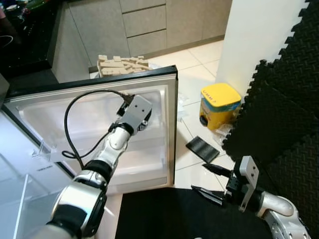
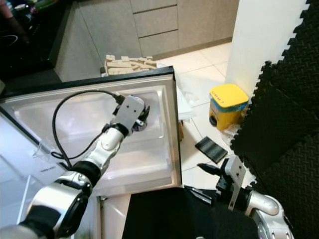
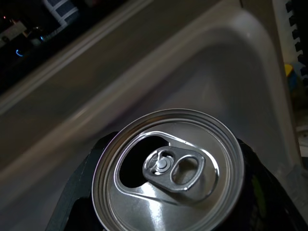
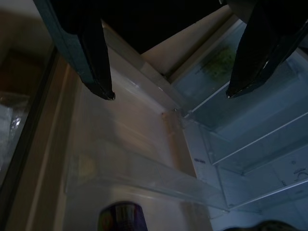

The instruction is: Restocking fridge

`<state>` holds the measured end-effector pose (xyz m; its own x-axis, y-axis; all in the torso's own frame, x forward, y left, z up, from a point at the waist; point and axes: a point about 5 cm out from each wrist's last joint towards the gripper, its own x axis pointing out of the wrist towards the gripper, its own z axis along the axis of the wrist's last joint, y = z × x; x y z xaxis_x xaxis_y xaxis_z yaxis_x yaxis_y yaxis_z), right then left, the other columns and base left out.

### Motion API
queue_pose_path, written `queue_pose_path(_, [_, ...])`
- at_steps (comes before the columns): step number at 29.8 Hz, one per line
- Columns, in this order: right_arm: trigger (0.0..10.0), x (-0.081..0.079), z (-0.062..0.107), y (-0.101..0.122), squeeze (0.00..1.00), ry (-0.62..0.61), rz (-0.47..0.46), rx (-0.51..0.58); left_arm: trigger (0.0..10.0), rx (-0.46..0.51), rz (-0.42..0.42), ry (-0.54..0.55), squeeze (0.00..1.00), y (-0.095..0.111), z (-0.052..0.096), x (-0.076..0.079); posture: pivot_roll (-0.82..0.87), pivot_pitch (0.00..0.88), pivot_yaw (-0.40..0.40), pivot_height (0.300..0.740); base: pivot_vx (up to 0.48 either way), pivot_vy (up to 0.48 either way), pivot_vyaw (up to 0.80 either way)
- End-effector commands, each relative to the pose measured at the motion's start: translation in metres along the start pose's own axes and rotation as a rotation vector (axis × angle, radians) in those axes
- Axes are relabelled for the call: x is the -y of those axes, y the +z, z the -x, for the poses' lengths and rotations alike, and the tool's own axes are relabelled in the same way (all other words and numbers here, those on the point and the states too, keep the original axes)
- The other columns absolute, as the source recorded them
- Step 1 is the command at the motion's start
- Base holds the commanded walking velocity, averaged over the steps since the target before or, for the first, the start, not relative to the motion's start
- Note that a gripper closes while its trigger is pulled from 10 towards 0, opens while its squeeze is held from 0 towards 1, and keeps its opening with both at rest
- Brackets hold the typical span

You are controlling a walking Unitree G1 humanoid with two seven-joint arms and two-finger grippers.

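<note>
Fridge door (image 1: 169, 124): left pincer (image 1: 142, 122) grips can (image 3: 168, 178).

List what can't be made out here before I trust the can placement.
- Can: label and sides cut off in the left wrist view; in the eye views the left gripper covers it.
- Door shelf under the can: contact not visible, hidden by the can itself.
- Purple-labelled item: cut off by the right wrist view's edge, dark.
- Yellow tub: lettering too small.
- Right gripper: open, holding nothing.
</note>
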<state>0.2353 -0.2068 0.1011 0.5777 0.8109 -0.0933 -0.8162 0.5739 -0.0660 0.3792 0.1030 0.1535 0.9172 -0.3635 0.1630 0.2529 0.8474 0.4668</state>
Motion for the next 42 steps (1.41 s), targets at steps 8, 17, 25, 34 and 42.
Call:
queue_pose_path(8, [10.0,-0.004,0.009,0.013,0.0,-0.063,0.026,-0.011,10.0,-0.04,-0.002,0.008,0.0,-0.007,0.003,-0.004,-0.16,0.202,0.13,0.74,0.0,0.0,0.0])
queue_pose_path(17, [10.0,-0.011,0.011,0.019,0.0,-0.067,0.012,-0.01,10.0,-0.031,0.003,0.004,0.0,-0.003,-0.001,-0.001,-0.16,0.214,0.136,0.74,0.0,0.0,0.0])
queue_pose_path(25, [10.0,-0.012,0.011,0.022,0.0,-0.076,0.01,-0.011,10.0,-0.025,0.056,-0.016,0.0,0.0,-0.003,0.006,-0.17,0.216,0.137,0.74,0.0,0.0,0.0])
queue_pose_path(34, [10.0,-0.013,0.012,0.024,0.0,-0.084,0.009,-0.012,10.0,-0.027,0.058,-0.061,0.0,0.0,-0.003,0.017,-0.17,0.217,0.141,0.74,0.0,0.0,0.0])
queue_pose_path(42, [10.0,-0.014,0.011,0.027,0.0,-0.087,0.008,-0.007,10.0,-0.027,0.062,-0.093,0.0,0.0,-0.002,0.028,-0.17,0.221,0.144,0.74,0.0,0.0,0.0])
